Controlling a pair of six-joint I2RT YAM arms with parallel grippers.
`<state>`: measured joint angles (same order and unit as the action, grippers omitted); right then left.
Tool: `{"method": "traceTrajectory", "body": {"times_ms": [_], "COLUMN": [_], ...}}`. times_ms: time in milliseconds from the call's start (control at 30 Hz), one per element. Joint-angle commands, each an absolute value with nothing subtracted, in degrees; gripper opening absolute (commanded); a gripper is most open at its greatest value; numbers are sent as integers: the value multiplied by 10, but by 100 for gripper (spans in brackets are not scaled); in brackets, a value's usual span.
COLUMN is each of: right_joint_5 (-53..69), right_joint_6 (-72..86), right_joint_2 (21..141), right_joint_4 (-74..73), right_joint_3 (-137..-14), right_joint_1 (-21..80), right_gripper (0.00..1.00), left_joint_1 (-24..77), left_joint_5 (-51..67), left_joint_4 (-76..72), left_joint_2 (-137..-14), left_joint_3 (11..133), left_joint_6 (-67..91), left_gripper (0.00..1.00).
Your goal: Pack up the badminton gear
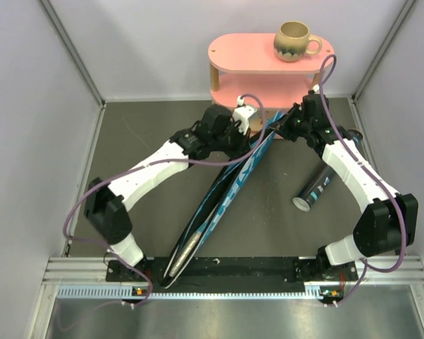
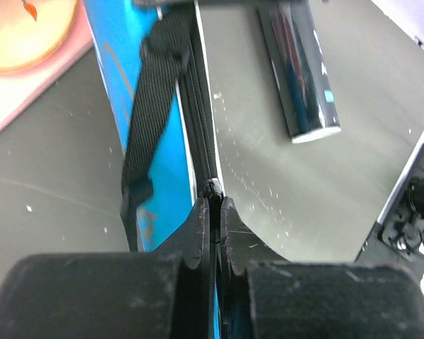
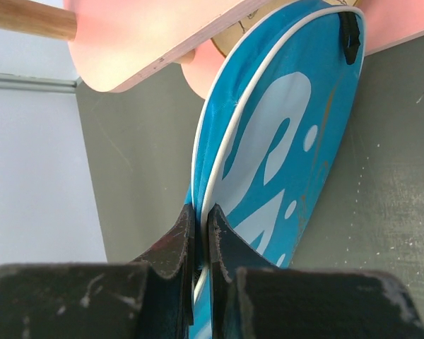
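Note:
The blue racket cover [image 1: 230, 191] stands on its edge, running diagonally from the near rail up to the pink shelf. A pale handle [image 1: 186, 251] shows at its narrow near end. My left gripper [image 1: 244, 133] is shut on the zipper [image 2: 213, 189] along the cover's edge [image 2: 145, 176], beside its black strap [image 2: 152, 106]. My right gripper [image 1: 286, 131] is shut on the white-piped rim [image 3: 230, 152] of the cover's head [image 3: 283, 141]. The black tube [image 1: 312, 189] lies on the table to the right, and it also shows in the left wrist view [image 2: 300, 70]. No shuttlecocks are in view.
The pink shelf [image 1: 268, 60] stands at the back, touching the cover's head, with a beige mug [image 1: 293, 39] on top. Its boards show in the right wrist view [image 3: 148, 42] and the left wrist view [image 2: 14, 92]. Grey walls close both sides.

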<state>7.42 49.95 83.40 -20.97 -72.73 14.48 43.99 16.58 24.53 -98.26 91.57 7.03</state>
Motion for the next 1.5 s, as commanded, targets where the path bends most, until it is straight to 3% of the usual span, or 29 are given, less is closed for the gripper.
{"method": "traceTrajectory", "body": {"times_ms": [0, 300, 500, 633, 733, 833, 967, 1067, 1133, 1167, 1200, 1267, 1467], "right_joint_5": [14, -15, 55, 41, 60, 41, -11, -11, -13, -22, -35, -93, -120], "right_joint_6": [504, 522, 411, 400, 436, 488, 542, 582, 622, 636, 650, 673, 698], "right_joint_2": [839, 842, 862, 796, 739, 710, 718, 748, 747, 738, 727, 682, 610], "right_joint_4": [-155, -166, -206, -243, -258, -271, -270, -256, -232, -224, -221, -222, -250], "right_joint_3": [-740, -744, -777, -711, -655, -615, -601, -600, -589, -583, -571, -562, -549], "right_joint_1": [108, 80, 95, 148, 185, 258, 363, 385, 389, 389, 388, 383, 281], "right_gripper": [0, 0, 0, 58, 66, 66, 64, 57, 44, 34, 17, 0, 0], "left_joint_1": [450, 465, 465, 465, 465, 465, 468, 474, 477, 478, 480, 483, 497], "left_joint_5": [204, 193, 185, 200, 201, 212, 214, 210, 203, 199, 194, 178, 156], "left_joint_4": [254, 253, 254, 227, 224, 221, 210, 208, 209, 211, 218, 231, 262], "left_joint_2": [-861, -730, -673, -685, -700, -712, -715, -712, -705, -701, -697, -682, -638], "left_joint_3": [828, 657, 600, 621, 638, 648, 642, 637, 628, 623, 619, 607, 557], "left_joint_6": [77, 92, 101, 116, 113, 114, 122, 125, 124, 124, 123, 119, 114], "left_gripper": [0, 0, 0, 0, 0, 0, 0, 0, 0, 0, 0, 0, 0]}}
